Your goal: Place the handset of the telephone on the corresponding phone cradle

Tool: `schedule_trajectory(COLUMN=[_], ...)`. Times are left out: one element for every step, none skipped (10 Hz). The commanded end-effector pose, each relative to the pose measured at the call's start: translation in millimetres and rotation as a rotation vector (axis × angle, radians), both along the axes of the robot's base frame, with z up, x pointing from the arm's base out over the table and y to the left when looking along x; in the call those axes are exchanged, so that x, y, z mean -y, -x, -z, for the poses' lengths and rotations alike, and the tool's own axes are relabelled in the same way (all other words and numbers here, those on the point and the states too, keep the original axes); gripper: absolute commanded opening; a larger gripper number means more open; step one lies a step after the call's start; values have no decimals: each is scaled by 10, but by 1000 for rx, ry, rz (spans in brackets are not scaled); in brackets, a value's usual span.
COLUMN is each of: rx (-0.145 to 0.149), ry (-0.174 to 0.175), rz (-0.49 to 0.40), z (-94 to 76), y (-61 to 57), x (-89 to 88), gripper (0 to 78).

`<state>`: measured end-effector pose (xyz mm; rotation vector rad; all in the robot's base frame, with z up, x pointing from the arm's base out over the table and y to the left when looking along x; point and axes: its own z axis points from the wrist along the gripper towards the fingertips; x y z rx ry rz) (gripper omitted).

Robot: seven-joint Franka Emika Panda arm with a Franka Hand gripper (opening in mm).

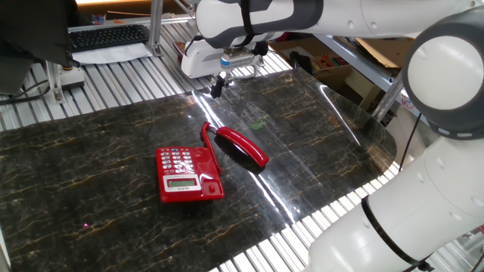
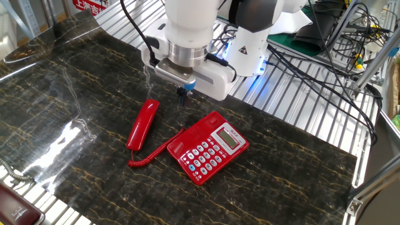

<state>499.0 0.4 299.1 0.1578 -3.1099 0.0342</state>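
Note:
The bright red handset (image 1: 243, 146) (image 2: 142, 124) lies on the dark marble tabletop, off the phone, its red cord (image 2: 150, 155) running to the base. The red telephone (image 1: 187, 173) (image 2: 207, 147) sits beside it with pale keys and a small display. Its cradle (image 1: 209, 170) (image 2: 195, 130) is the button-free strip on the side nearest the handset, and it holds nothing. My gripper (image 1: 218, 85) (image 2: 182, 96) hangs above the table, beyond the handset's far end. Its dark fingers look close together and hold nothing.
A computer keyboard (image 1: 108, 35) lies on the slatted metal bench behind the marble top. A darker maroon object (image 2: 15, 210) shows at the near left corner. Cables (image 2: 325, 37) and my base (image 2: 250, 44) stand at the back.

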Motion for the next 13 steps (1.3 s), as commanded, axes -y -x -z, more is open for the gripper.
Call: schedule_trajectory(rx=[-39,-51,-53,-52,-51,-50,-49,-48,-48,-48,-49,-49,-52], ry=[15,12,11,11,11,5,-4,-5,-6,-5,-5,-5,-8], rz=[-79,-77,-77,-75,-78,-80,-79,-78,-77,-76,-72,-72,-70], z=[-76,-99,-117,-128,-128,-128,-129,-129,-129,-129,-129,-129,-129], y=[-4,-3,-3,-2,-2,-3,-3,-3,-3,-3,-3,-3,-4], x=[-25,-38,-44,-48,-48,-48,-48,-48,-48,-48,-48,-48,-48], gripper=[0,0,0,0,0,0,0,0,0,0,0,0,0])
